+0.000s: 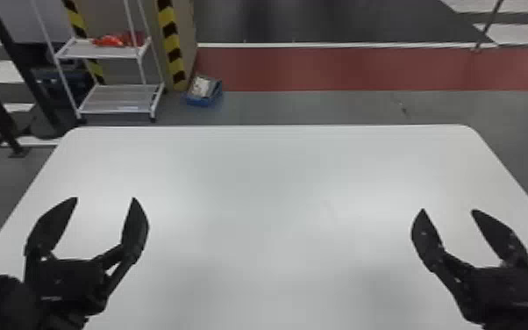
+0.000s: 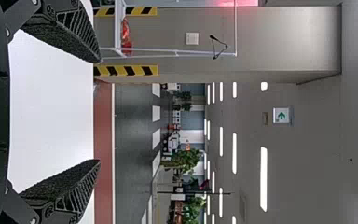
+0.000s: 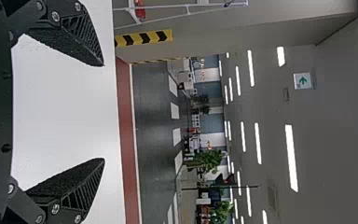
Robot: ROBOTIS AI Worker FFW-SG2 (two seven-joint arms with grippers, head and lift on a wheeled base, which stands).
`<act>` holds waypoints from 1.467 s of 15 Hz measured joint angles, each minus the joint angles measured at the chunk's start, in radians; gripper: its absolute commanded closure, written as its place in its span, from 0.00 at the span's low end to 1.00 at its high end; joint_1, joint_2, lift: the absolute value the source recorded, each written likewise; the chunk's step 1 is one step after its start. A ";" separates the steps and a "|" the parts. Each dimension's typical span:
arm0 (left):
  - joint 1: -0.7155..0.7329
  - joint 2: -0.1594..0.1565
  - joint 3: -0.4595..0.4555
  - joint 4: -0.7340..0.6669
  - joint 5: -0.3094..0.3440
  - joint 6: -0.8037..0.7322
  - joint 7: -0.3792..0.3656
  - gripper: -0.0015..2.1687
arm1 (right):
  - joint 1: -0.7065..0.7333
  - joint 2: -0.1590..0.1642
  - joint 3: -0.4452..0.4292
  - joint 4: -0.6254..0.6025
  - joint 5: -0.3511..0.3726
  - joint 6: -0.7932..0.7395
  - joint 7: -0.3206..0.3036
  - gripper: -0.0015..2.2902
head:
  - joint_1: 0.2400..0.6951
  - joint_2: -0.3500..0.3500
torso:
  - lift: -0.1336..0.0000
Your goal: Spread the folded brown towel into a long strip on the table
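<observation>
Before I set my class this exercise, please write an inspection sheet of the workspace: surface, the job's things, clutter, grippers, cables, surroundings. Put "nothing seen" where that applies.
Surface: white table, pale and smooth-looking, with rounded far corners
Job's things: nothing seen
Clutter: blue box with pale contents on the floor beyond the table; red items on the white rack
Grippers: left gripper open over the table's left part; right gripper open over its right part; nothing between either pair of fingers
Cables: nothing seen
Surroundings: grey floor with a red band beyond the table; yellow-and-black striping near the rack
</observation>
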 measured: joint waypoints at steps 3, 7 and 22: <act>0.000 0.000 0.000 0.001 0.000 0.000 0.000 0.07 | 0.000 -0.001 0.000 0.000 0.001 0.001 0.002 0.08 | 1.00 0.52 | 0.08; 0.000 0.000 0.000 -0.002 0.000 -0.001 0.000 0.07 | 0.000 -0.001 0.000 0.000 0.003 0.002 0.002 0.08 | 1.00 0.52 | 0.08; -0.006 0.001 0.000 0.001 0.002 -0.002 0.000 0.07 | -0.015 0.000 0.004 0.006 0.007 0.009 0.002 0.08 | 1.00 0.52 | 0.08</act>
